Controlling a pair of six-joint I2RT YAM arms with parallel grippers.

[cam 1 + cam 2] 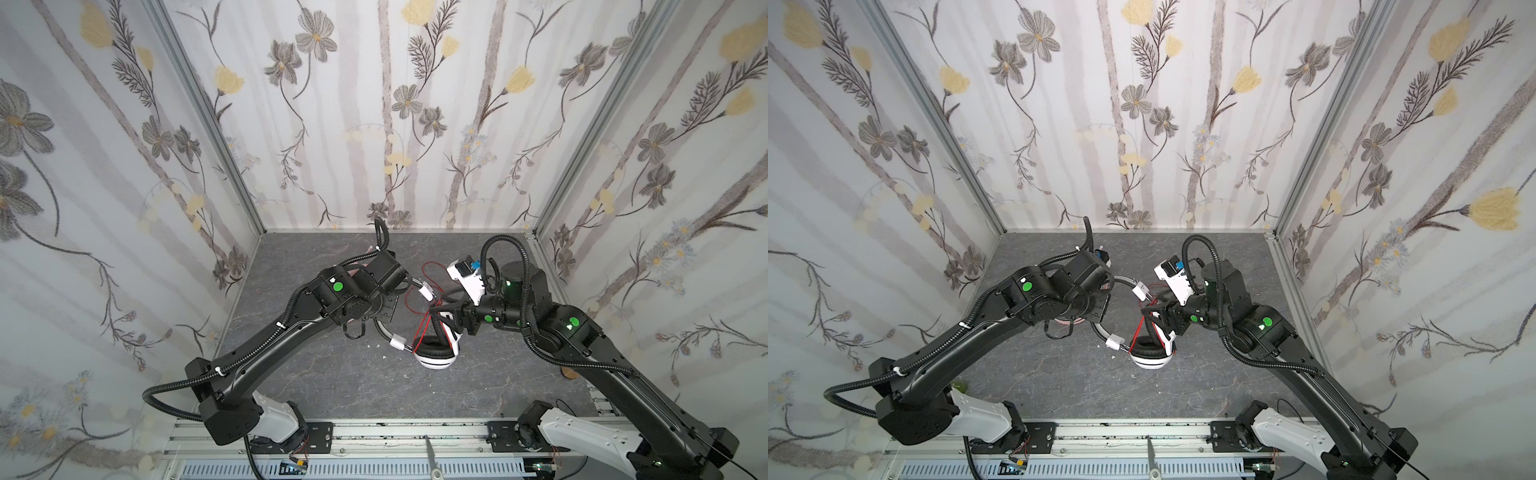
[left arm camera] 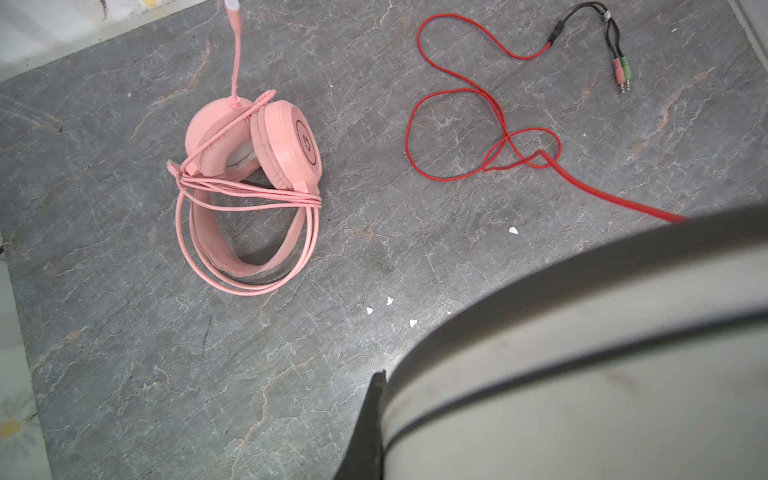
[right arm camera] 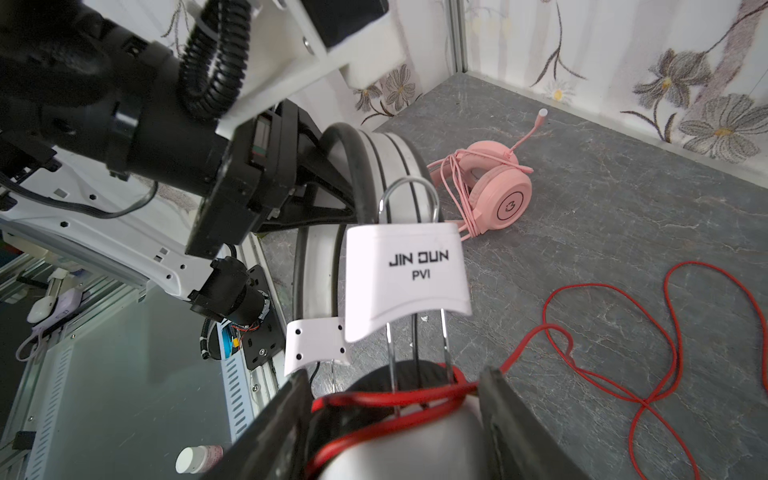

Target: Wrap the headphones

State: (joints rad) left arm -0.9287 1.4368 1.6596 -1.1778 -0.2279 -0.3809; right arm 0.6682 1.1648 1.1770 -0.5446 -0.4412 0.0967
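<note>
The all-pink over-ear headset is lying wrapped; the left gripper is clamping the white-and-black headset, the right gripper straddling its earcup, grip unclear, the thin red cord mostly trailing loose.

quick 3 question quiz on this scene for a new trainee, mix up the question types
1. True or false: the pink headset has its cord wound round it.
2. Which part of the white headset does the left gripper grip? A) earcup B) headband C) mic
3. Fill in: the red cord ends in plugs that lie loose on the ___.

Key: 1 true; 2 B; 3 table.
</note>
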